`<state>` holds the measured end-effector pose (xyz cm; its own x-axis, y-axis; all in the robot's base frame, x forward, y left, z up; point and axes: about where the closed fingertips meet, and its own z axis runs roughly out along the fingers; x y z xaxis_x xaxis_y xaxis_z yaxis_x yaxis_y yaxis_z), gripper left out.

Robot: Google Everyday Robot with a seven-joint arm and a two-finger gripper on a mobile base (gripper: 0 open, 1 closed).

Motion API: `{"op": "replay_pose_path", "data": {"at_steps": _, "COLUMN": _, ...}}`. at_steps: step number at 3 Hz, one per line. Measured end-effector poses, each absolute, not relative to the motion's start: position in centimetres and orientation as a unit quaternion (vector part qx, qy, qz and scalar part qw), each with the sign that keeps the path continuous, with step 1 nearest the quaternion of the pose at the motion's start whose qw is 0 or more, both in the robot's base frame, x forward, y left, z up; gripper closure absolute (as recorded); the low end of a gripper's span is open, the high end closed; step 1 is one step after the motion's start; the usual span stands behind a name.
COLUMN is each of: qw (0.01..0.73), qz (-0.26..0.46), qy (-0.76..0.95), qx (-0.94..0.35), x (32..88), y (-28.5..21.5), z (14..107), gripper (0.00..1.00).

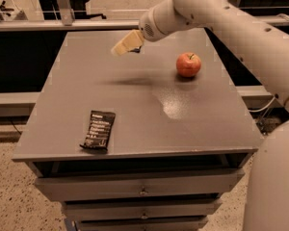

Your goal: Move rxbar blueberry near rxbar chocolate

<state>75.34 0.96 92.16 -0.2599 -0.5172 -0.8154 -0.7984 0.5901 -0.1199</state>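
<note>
Camera view: the gripper [125, 44] hangs over the far left part of the grey tabletop [192, 124], at the end of a white arm [231, 20] that reaches in from the upper right. Its pale tan tip points down and to the left, and I cannot tell whether it is spread or pressed together. A small dark sliver at its lower right edge may be the rxbar blueberry [135, 49]; the rest of that bar is hidden behind the gripper, so it cannot be told whether the two touch. A soft shadow [130, 81] lies on the tabletop nearer the camera than the gripper. The rxbar chocolate [98, 130] lies flat near the front left corner, well apart from the gripper, its white text facing up. A red apple [188, 64] stands on the right side, level with the shadow. Drawers [143, 186] sit beneath the tabletop.
</note>
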Motion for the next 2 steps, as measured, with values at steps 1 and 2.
{"op": "replay_pose_path", "data": {"at_steps": 1, "qw": 0.446, "qz": 0.119, "qy": 0.792, "qx": -0.4, "x": 79.2, "y": 2.3, "z": 90.3, "gripper": 0.0}}
{"op": "replay_pose_path", "data": {"at_steps": 2, "qw": 0.442, "qz": 0.093, "qy": 0.808, "qx": -0.377, "x": 82.4, "y": 2.3, "z": 88.2, "gripper": 0.0}}
